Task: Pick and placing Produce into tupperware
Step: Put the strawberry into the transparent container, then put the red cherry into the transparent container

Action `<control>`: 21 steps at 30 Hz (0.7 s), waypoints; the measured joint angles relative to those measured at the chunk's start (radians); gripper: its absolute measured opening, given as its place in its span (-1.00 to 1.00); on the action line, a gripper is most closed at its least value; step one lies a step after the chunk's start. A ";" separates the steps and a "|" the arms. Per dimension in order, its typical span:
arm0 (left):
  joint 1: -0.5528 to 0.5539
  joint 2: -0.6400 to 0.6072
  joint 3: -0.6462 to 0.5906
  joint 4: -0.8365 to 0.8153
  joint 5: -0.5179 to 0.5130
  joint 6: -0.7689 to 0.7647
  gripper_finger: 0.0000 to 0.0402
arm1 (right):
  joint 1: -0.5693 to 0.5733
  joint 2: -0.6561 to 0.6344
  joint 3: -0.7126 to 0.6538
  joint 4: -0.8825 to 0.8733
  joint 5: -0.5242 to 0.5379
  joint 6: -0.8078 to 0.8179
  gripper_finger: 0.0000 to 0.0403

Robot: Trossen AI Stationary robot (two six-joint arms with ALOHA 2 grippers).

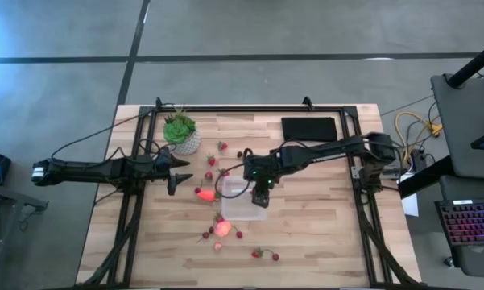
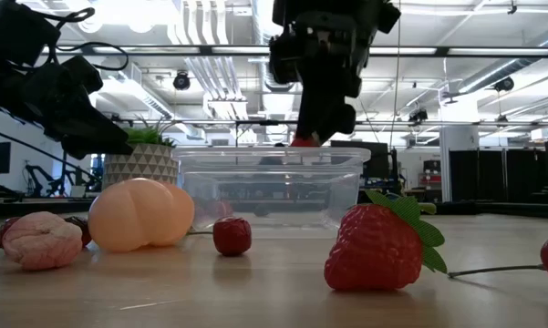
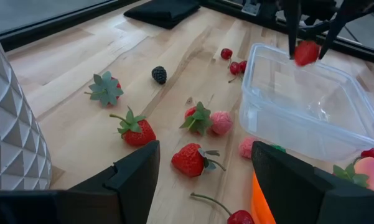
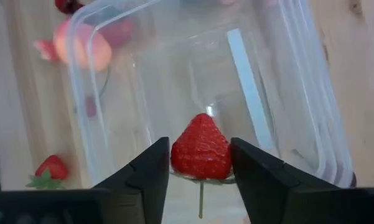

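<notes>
The clear square tupperware (image 1: 240, 203) sits mid-table, also seen in the low view (image 2: 269, 187) and the left wrist view (image 3: 311, 109). My right gripper (image 4: 199, 144) hangs over its right part (image 1: 262, 196), shut on a red strawberry (image 4: 201, 154). My left gripper (image 3: 205, 152) is open and hovers left of the container (image 1: 177, 179), near the plant pot (image 1: 183, 143). Loose strawberries (image 3: 137, 132) and cherries lie scattered on the wood. A pink-orange round fruit (image 2: 141, 214) rests on the table nearer the front edge. My right gripper pinches the strawberry by its two sides (image 4: 201, 154) between both fingers, coming from above and pointing down. The berry's pointed end faces the container floor and its green cap and stalk (image 4: 200, 193) face the wrist. It is lifted clear above the open container (image 3: 307, 53).
A black rectangular pad (image 1: 309, 127) lies at the far right of the table. The plant in its pale pot (image 3: 12, 124) stands close beside my left gripper. A dark berry (image 3: 158, 75) and an orange piece (image 3: 256, 199) lie among the fruit. Metal frame rails (image 1: 137, 161) run along both table sides.
</notes>
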 joint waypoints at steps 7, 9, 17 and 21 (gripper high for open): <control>0.000 0.000 -0.004 0.028 0.001 0.000 0.20 | 0.014 0.018 0.072 -0.032 0.191 0.069 0.09; 0.000 0.001 -0.006 0.038 0.000 0.000 0.20 | 0.018 0.014 0.094 -0.105 0.292 0.102 0.15; 0.000 0.001 -0.006 0.044 0.000 0.000 0.20 | -0.030 -0.004 0.071 -0.383 0.358 0.104 0.26; 0.000 0.001 -0.006 0.045 0.000 0.000 0.20 | -0.084 -0.004 0.012 -0.368 0.326 0.122 0.23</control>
